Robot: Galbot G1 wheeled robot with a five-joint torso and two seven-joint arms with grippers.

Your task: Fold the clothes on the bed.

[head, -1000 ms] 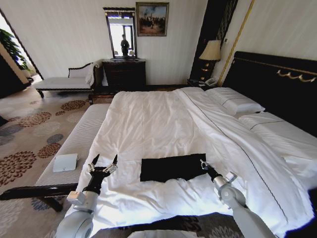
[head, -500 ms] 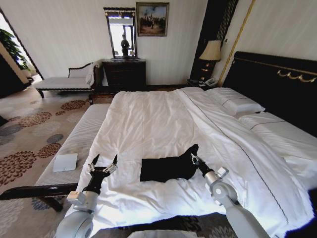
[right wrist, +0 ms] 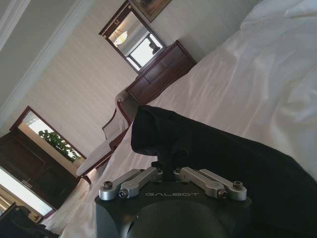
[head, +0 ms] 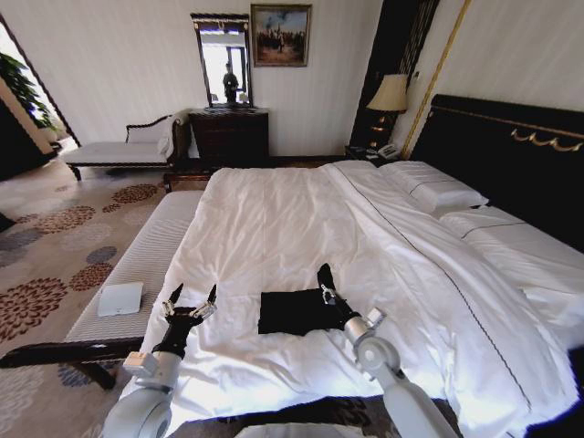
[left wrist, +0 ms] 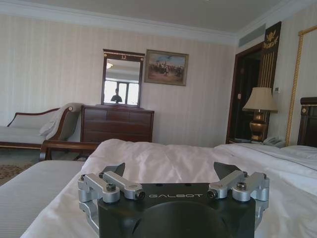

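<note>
The black T-shirt lies partly folded on the near part of the bed, on the white duvet. It looks light, limp and soft, likely to sag and crease, so an edge or corner seems the best hold. The right gripper has its fingers pinched on a raised edge of the fabric. The left gripper hovers beside the shirt, fingers spread, holding nothing
</note>
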